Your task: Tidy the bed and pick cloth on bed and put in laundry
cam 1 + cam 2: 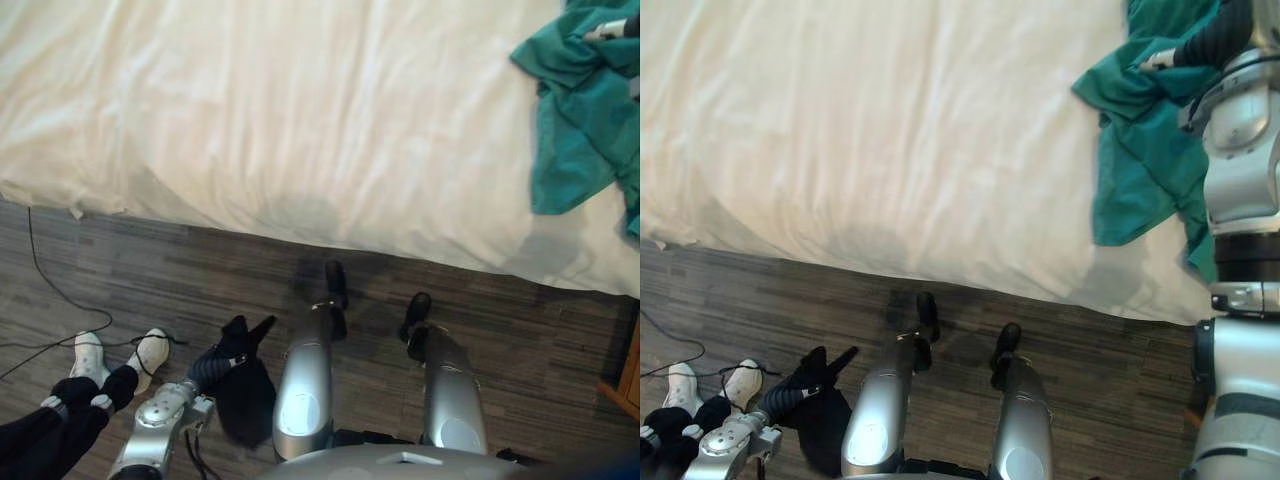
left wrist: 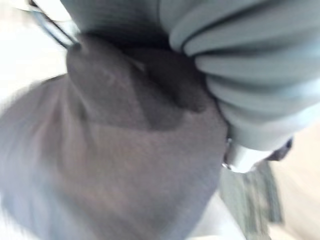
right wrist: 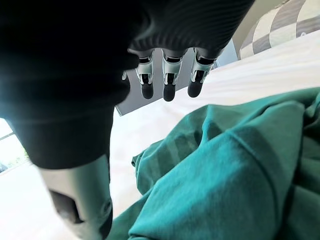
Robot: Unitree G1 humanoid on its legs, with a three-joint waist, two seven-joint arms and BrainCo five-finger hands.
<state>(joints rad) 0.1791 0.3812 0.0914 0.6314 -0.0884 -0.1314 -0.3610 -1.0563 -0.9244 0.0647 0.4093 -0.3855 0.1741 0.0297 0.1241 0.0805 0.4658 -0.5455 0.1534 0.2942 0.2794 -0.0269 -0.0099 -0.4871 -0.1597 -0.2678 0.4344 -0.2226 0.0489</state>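
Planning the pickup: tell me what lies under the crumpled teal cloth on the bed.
The crumpled teal cloth lies on the white bedsheet, visible beside it; anything beneath its folds is covered. The right hand hovers above it.

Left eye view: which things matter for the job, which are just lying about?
Job: green cloth, bed, right hand open above the cloth.
Lying about: person's shoes on the floor, wooden furniture at the right edge.

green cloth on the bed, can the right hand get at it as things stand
Probably yes: the right hand hangs just above the green cloth, fingers straight, with nothing between them. The cloth lies in the open on the bed.
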